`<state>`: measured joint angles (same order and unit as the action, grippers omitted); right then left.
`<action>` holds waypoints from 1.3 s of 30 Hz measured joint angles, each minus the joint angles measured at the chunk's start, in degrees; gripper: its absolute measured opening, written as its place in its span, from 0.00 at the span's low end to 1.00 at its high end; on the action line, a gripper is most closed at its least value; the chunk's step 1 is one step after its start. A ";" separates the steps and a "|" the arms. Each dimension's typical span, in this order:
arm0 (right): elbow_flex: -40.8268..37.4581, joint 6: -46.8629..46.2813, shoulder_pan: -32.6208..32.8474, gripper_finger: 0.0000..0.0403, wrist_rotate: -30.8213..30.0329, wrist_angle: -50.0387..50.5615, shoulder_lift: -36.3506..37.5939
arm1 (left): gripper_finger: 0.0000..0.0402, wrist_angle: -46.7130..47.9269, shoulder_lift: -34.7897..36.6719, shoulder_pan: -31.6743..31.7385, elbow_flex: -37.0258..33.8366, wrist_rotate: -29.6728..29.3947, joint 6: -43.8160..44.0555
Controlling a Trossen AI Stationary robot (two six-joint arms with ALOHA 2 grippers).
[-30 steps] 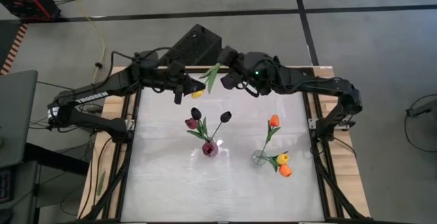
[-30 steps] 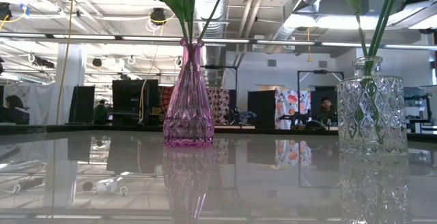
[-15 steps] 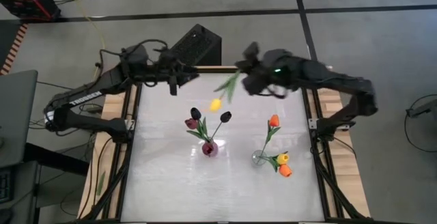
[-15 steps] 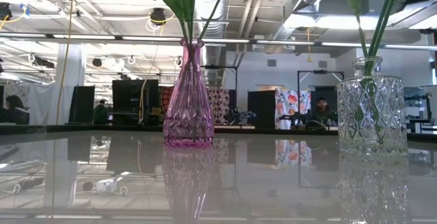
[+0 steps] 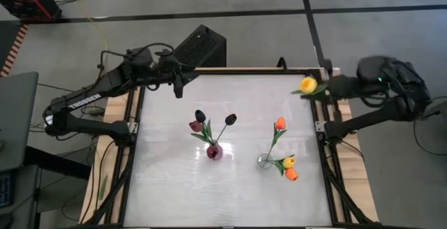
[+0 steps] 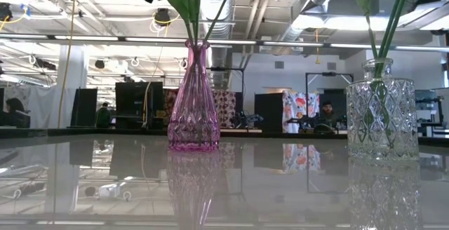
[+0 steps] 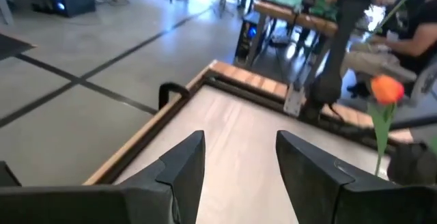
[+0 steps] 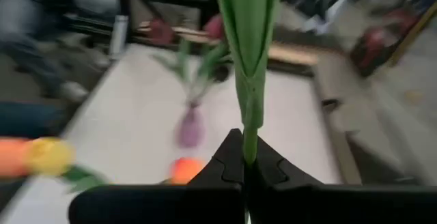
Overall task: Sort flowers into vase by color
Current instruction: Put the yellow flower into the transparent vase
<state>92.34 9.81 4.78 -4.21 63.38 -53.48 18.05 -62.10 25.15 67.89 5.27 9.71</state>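
Swung from 12 o'clock to 2 o'clock: right gripper [image 8: 244,161] pinching yellow tulip [image 5: 307,85] by stem. Light, floppy; grip mid-stem. Left gripper [image 7: 235,166] spread, 11 o'clock.

Tabletop [image 6: 84,188]: glossy, mirror-like white surface, wood border. Pink vase [image 6: 193,97] and clear vase [image 6: 382,111]: faceted cut glass. End effector fingers [image 7: 181,166]: matt dark plastic.
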 joint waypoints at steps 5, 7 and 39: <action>-15.76 -9.55 8.59 0.05 -2.44 -7.59 6.71 | 0.42 -0.42 0.59 -2.70 -4.95 0.02 -1.62; -23.34 -11.71 12.13 0.05 -3.46 -14.18 9.40 | 0.42 -1.28 1.56 -4.17 -8.59 0.12 -1.68; -53.60 -6.43 36.35 0.05 -27.43 -66.57 -0.95 | 0.42 -45.47 12.30 -13.60 -46.44 -6.84 7.94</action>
<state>38.74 3.38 41.12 -31.65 -3.19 -54.44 -27.43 -49.80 11.55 21.45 -1.56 17.65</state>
